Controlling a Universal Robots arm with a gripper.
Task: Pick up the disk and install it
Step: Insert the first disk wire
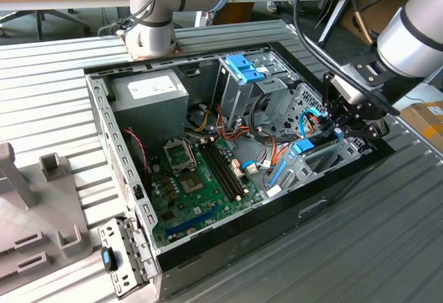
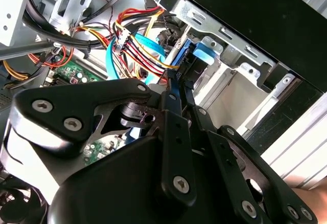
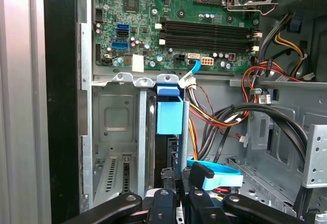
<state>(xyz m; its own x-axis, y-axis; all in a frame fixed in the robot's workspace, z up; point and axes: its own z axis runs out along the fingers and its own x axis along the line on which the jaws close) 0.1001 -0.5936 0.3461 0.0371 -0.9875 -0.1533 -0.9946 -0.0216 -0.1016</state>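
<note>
Closest to our cameras was the black gripper (image 3: 176, 196), lowered into the open computer case (image 1: 228, 244) at the exterior view's right. Its fingers (image 2: 176, 88) were pressed close together on the thin edge of the disk (image 3: 168, 114), which stood on edge in the metal drive bay (image 3: 115, 127), its blue tab uppermost in the first wrist view. In the exterior view we saw the disk (image 1: 311, 144) as a dark slab with blue ends, sitting beside the grey slotted bracket (image 1: 325, 161). Just past the fingers lay a bundle of red, yellow and black wires (image 2: 140, 45) and a flat blue cable (image 3: 217, 175), both very near the disk. Farther off we saw the green motherboard (image 3: 204, 29), then the tall grey cage with its blue latch (image 1: 243, 69), and the power supply (image 1: 149, 95) at the far corner. We judged the chief risks to be the disk binding against the bay walls if it entered tilted, or the nearby wires being snagged or pinched under it. We could not tell how deeply the disk sat, since the gripper's body covered its lower end, and the bay's floor and any connector there were hidden.
</note>
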